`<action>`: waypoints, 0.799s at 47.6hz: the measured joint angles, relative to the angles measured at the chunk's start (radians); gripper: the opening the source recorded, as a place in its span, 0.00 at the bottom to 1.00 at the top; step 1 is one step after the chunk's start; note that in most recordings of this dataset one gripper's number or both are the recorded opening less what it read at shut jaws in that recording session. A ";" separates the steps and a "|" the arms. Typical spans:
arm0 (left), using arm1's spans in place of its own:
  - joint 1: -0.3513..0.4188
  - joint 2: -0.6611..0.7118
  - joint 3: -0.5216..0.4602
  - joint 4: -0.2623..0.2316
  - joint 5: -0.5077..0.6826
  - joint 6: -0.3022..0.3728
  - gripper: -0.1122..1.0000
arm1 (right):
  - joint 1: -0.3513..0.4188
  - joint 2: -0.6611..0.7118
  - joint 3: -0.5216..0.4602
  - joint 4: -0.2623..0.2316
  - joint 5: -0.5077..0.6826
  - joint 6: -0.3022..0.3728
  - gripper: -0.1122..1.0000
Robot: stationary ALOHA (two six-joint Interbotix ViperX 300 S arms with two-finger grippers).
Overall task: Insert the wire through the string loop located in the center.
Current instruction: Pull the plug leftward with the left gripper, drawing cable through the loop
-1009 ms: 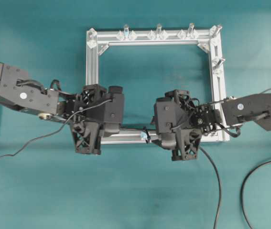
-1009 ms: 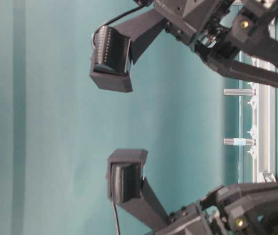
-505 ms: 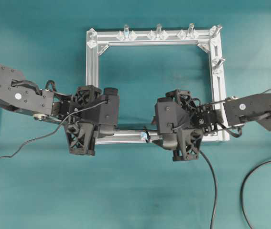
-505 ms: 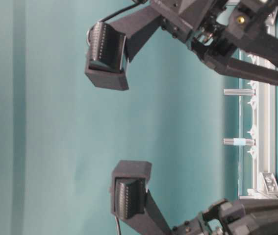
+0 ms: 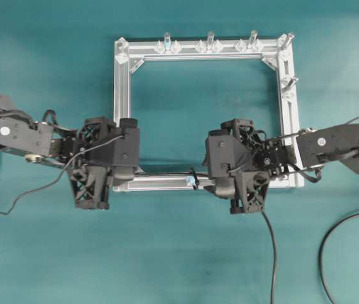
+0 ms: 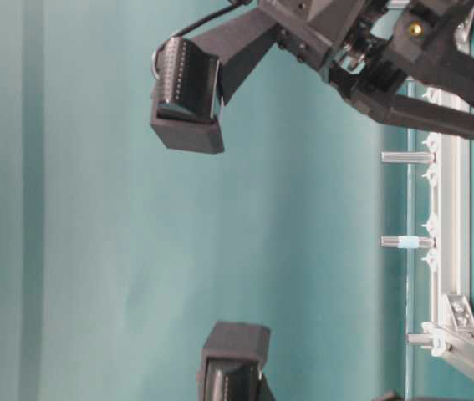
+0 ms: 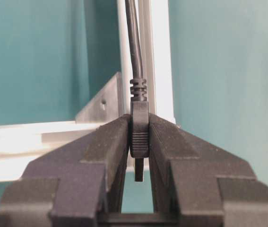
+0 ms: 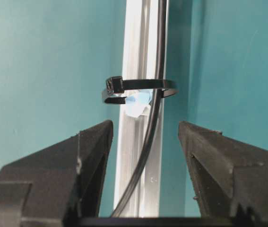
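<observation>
Your left gripper (image 7: 138, 156) was clamped on the small rectangular plug (image 7: 139, 135) of the wire (image 8: 153, 123), the metal tip poking back between the fingers toward the camera and the cable running up the middle of the left wrist view along the aluminium frame (image 5: 121, 114). Your right gripper (image 8: 145, 156) stood wide, holding nothing, its fingers flanking the bottom rail at lower centre of the right wrist view.

The wire already ran through the string loop (image 8: 138, 90), a black zip-tie ring with a pale blue base piece, sitting on the bottom rail at the centre of the overhead view (image 5: 192, 178).

What could have gone wrong from here: I judged that the left arm's pull could drag the cable hard against the ring and bend it over or twist it off its base. The plug was pinched along a narrow edge, so a sideways tug could have rolled it out of the fingers. If the right gripper closed carelessly, it might have caught the ring along with the cable.

No containers were in view.
</observation>
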 measured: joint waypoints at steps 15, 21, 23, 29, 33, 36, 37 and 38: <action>-0.017 -0.094 0.063 -0.002 0.061 -0.052 0.22 | 0.005 0.002 0.000 0.000 0.000 0.000 0.64; -0.021 -0.124 0.078 -0.002 0.097 -0.057 0.22 | 0.003 0.002 0.000 0.000 0.000 0.000 0.64; -0.023 -0.132 0.084 -0.002 0.107 -0.058 0.22 | 0.003 0.000 0.000 0.000 0.000 -0.002 0.64; -0.023 -0.149 0.103 -0.002 0.121 -0.060 0.22 | 0.003 0.002 0.000 0.000 0.000 -0.002 0.64; -0.023 -0.160 0.112 -0.002 0.123 -0.060 0.22 | 0.003 0.000 0.000 0.000 0.000 -0.002 0.64; -0.023 -0.163 0.114 0.000 0.124 -0.060 0.22 | 0.003 0.000 0.000 0.000 0.000 -0.002 0.64; -0.023 -0.163 0.114 0.000 0.124 -0.060 0.22 | 0.003 0.000 0.000 0.000 0.000 -0.002 0.64; -0.023 -0.163 0.115 -0.002 0.123 -0.060 0.22 | 0.003 0.002 0.000 0.000 0.000 -0.002 0.64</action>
